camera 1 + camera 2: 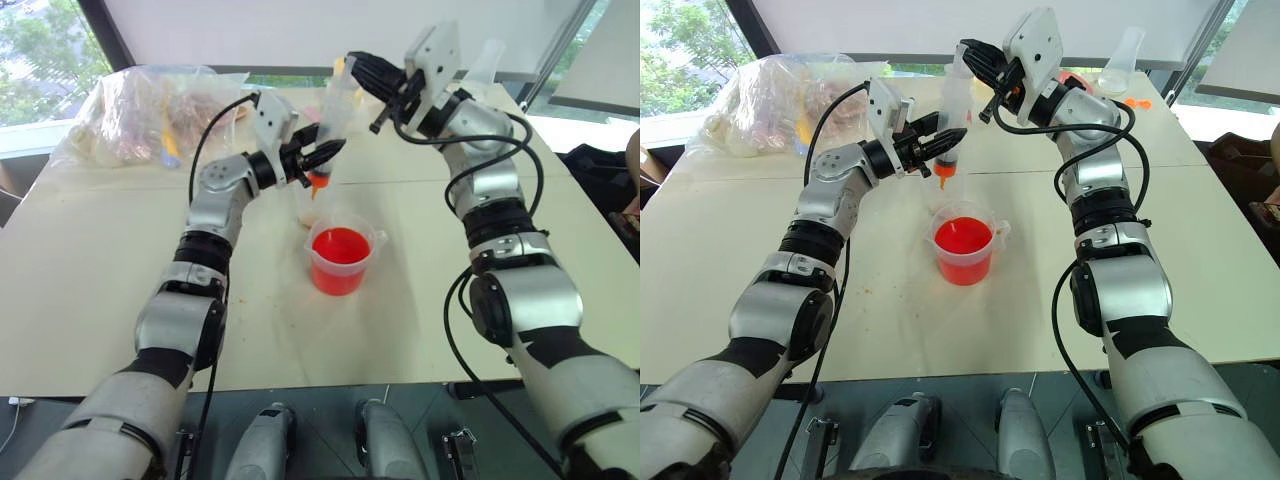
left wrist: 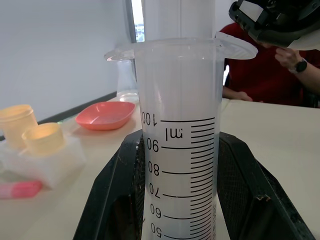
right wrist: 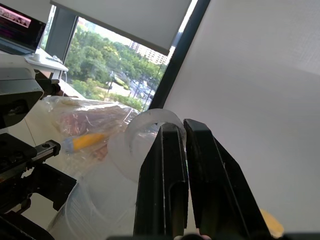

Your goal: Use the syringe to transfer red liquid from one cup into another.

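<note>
Both grippers on syringe [image 1: 952, 110]

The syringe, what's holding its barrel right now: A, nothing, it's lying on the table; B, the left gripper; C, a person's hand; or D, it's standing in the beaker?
B: the left gripper is clamped around the barrel of the syringe, which hangs upright above the table.

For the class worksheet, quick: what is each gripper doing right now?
Left gripper: shut on the syringe barrel.
Right gripper: shut at the plunger top; whether it grips cannot be told.
</note>
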